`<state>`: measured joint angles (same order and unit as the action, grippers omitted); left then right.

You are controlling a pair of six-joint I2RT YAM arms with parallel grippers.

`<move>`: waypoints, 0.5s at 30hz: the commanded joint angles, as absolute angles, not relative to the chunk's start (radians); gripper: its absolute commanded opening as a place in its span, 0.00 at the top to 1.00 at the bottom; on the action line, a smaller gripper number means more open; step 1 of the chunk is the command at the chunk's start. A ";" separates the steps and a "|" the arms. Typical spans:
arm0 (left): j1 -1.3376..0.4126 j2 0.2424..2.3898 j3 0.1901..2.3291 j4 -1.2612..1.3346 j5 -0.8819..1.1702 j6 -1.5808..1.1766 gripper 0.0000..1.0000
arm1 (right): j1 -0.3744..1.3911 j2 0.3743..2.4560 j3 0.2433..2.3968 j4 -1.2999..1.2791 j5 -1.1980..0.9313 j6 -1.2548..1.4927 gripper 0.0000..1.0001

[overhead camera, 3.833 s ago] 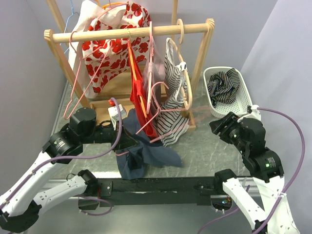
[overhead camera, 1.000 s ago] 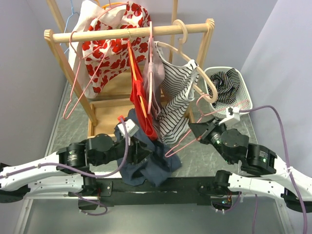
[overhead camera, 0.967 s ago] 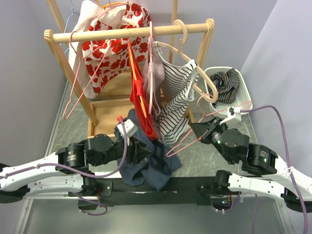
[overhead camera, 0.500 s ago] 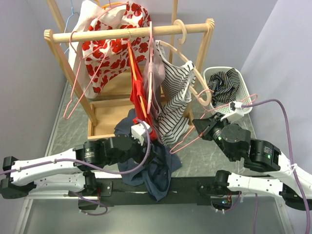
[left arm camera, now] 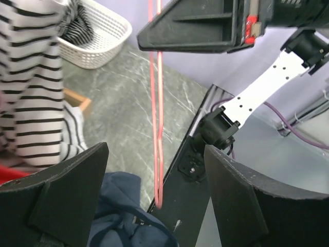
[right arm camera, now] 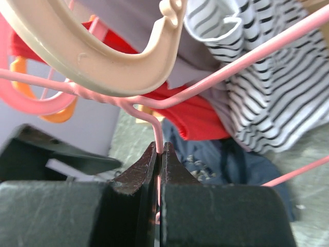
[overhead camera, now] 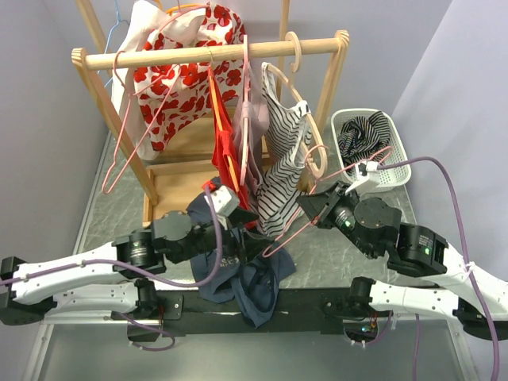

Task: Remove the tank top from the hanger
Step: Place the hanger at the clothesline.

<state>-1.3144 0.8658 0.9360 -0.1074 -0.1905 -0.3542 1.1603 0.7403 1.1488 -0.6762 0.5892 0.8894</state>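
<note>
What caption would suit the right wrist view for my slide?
Right fingers shut on the pink wire hanger, under a beige hanger; striped top and navy garment behind.

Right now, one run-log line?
left end effector: open, empty | right end effector: shut on pink hanger | navy tank top: heaped on table

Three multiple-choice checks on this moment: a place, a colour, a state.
1. Where is the navy tank top? A in the white basket; B heaped on the table by the left claw; C over the rack's top bar.
2. What colour is the wire hanger in the right claw? A pink; B blue; C orange.
3. The left claw is: A shut on the hanger; B shut on striped cloth; C open.
Key: 1 B, navy cloth lies under that claw; 2 A, pink wire sits between shut jaws; 3 C, its fingers stand apart.
</note>
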 commanded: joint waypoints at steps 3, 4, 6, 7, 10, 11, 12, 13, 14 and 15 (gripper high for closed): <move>-1.316 0.925 0.884 0.070 -0.095 -0.360 0.20 | 1.161 0.684 1.117 -0.549 0.534 0.914 1.00; -1.315 0.933 0.873 0.080 -0.092 -0.362 0.20 | 1.161 0.683 1.117 -0.551 0.534 0.914 1.00; -1.315 0.943 0.874 0.084 -0.095 -0.364 0.21 | 1.160 0.678 1.118 -0.540 0.526 0.907 1.00; -1.316 0.953 0.873 0.086 -0.097 -0.364 0.21 | 1.161 0.677 1.118 -0.538 0.525 0.907 1.00; -1.315 0.960 0.859 0.113 -0.098 -0.365 0.20 | 1.160 0.676 1.121 -0.525 0.514 0.900 1.00; -1.316 0.962 0.856 0.123 -0.094 -0.365 0.20 | 1.160 0.678 1.123 -0.523 0.514 0.899 1.00; -1.315 0.963 0.854 0.136 -0.092 -0.365 0.21 | 1.161 0.680 1.123 -0.523 0.514 0.900 1.00; -1.315 0.972 0.856 0.140 -0.094 -0.368 0.22 | 1.158 0.680 1.124 -0.522 0.514 0.900 1.00; -1.315 0.977 0.856 0.141 -0.092 -0.368 0.23 | 1.158 0.683 1.126 -0.520 0.512 0.899 1.00; -1.316 0.982 0.859 0.143 -0.095 -0.368 0.28 | 1.160 0.684 1.127 -0.520 0.509 0.899 1.00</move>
